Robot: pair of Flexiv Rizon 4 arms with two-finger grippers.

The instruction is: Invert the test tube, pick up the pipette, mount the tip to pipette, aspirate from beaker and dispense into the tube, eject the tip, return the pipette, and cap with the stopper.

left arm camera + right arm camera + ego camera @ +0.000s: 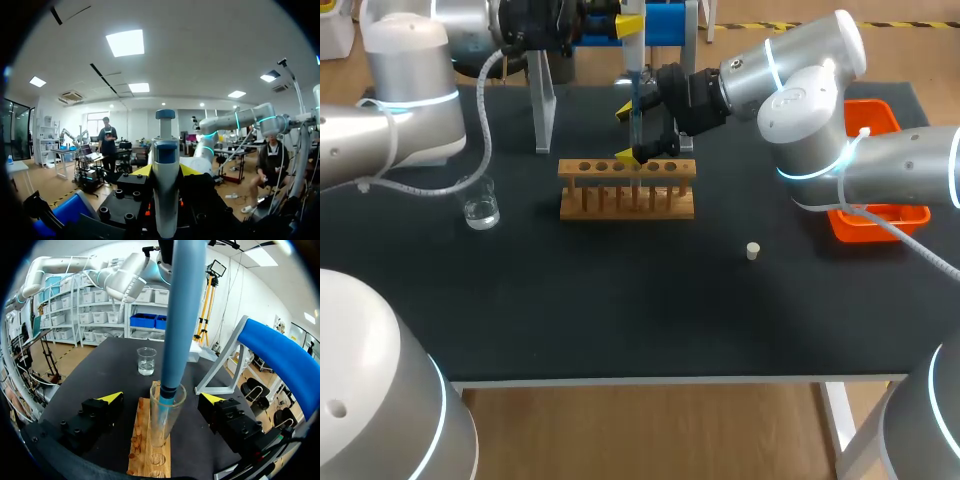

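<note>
A light wooden rack [627, 190] with a row of round holes stands near the middle of the matte black tabletop [620, 300]. An orange plastic bin [880, 218] sits toward the right edge. A grey stand [542, 100] with a blue crosspiece rises behind the rack.

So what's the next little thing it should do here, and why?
Probably dispense into the test tube: the left gripper holds the pipette with its end inside the tube's mouth, the tube upright in the rack between the right gripper's open fingers.
</note>
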